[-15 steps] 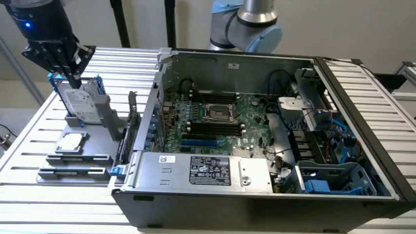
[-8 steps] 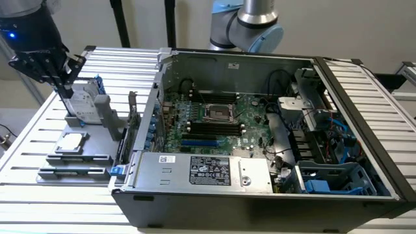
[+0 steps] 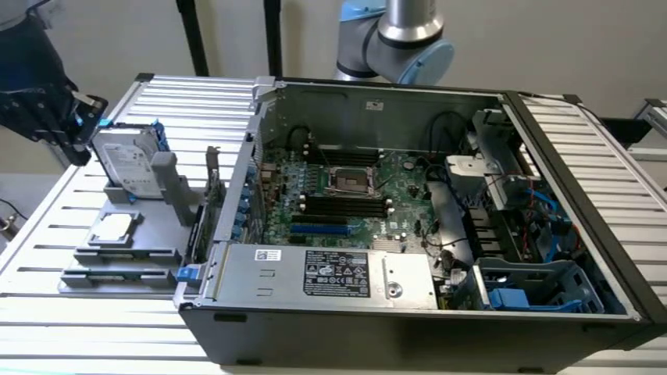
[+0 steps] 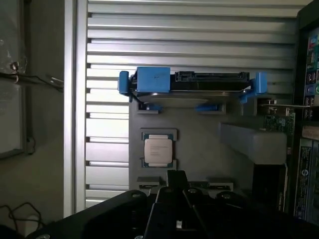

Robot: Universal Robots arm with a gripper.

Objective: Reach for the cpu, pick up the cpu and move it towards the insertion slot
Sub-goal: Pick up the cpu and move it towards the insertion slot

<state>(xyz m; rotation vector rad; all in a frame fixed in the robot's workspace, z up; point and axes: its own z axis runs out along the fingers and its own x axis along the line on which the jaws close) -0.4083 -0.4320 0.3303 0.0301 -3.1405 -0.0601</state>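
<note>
The cpu (image 3: 115, 228) is a small silvery square chip lying flat in a grey holder (image 3: 156, 254) on the slatted table, at the exterior view's left. In the wrist view the cpu (image 4: 158, 149) lies in its recess, untouched. My gripper (image 3: 71, 121) hangs dark at the far left, raised above the chip's area. Its black tip (image 4: 177, 180) shows in the wrist view, close to the chip's recess. The insertion slot (image 3: 349, 178) is the metal-framed square socket on the motherboard inside the open computer case.
A grey hard drive (image 3: 130, 160) in a blue-edged frame (image 4: 152, 79) stands upright on the holder, behind the chip. The open computer case (image 3: 417, 312) has tall walls around the motherboard, with black memory slots (image 3: 339, 205) beside the socket. Cables and drive bays fill its right side.
</note>
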